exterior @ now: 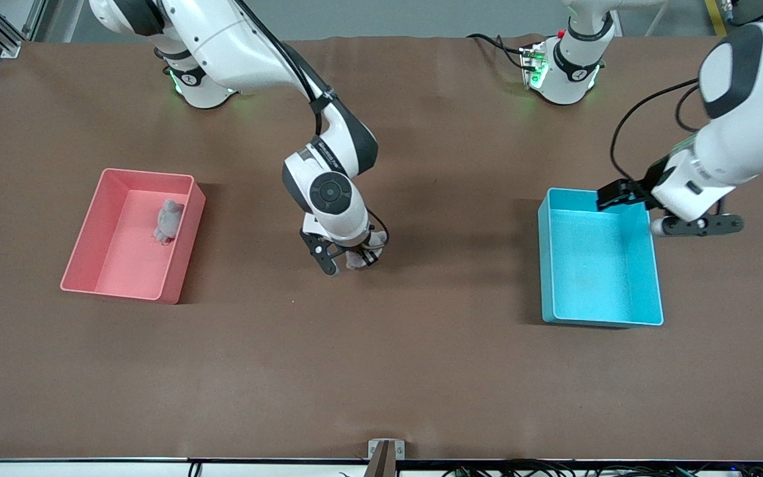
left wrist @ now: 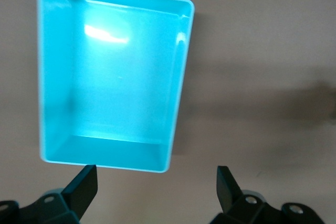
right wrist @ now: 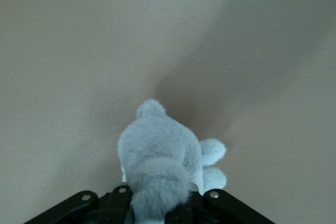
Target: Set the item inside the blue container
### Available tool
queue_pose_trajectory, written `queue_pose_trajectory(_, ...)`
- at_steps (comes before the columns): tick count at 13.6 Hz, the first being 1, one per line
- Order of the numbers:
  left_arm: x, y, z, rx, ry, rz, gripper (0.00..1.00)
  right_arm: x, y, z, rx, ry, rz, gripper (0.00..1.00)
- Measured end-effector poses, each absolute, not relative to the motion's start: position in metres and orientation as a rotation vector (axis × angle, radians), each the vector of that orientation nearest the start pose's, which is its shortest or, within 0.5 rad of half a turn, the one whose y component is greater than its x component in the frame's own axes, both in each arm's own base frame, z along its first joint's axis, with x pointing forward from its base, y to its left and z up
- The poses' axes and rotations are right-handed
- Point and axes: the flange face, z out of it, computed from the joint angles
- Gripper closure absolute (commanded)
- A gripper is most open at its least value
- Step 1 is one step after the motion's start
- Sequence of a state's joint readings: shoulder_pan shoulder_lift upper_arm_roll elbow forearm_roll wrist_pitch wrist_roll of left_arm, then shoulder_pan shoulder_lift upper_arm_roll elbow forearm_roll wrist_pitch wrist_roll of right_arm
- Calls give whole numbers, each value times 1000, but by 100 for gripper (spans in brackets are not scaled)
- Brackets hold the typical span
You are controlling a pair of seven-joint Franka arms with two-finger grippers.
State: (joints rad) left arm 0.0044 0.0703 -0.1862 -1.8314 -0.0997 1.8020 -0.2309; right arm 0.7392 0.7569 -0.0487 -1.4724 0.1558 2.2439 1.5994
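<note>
Fluffy grey plush toy [right wrist: 160, 156] pinched by right tool [exterior: 348, 260] | smooth cyan bin [exterior: 646, 265] | left tool [left wrist: 157, 182] spread over table

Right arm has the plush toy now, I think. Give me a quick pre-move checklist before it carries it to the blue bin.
1. Right gripper shut on the grey plush toy: ok.
2. Toy lifted off the table: cannot tell.
3. Blue container holds nothing, room for the toy: ok.
4. Left gripper open, in motion over the container's edge toward the robots' bases: not ok, it may crowd the drop.
5. Second grey plush sits in the pink bin, out of the path: ok.
</note>
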Motion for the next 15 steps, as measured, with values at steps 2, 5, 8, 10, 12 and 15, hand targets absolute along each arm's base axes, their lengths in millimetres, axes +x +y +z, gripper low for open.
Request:
queue_pose_trajectory(2, 563, -148, 457, -3215, -208, 217, 0, 544, 473, 218, -2725, 1478, 120, 0)
queue_pose_trajectory(5, 565, -201, 417, -3211, -344, 241, 0, 544, 476, 220, -2722, 1473, 107, 0)
queue_pose_trajectory(8, 562, -252, 382, -3202, -507, 232, 0, 560, 468, 238, -2713, 1466, 76, 0)
queue_pose_trajectory(10, 558, -284, 364, -3196, -627, 217, 0, 573, 445, 265, -2799, 1392, 109, 0)
queue_pose_trajectory(12, 554, -313, 348, -3182, -763, 208, 0, 592, 400, 309, -2891, 1290, 177, 0)
queue_pose_trajectory(15, 549, -362, 330, -3144, -988, 221, 0, 617, 303, 372, -2975, 1087, 253, 0)
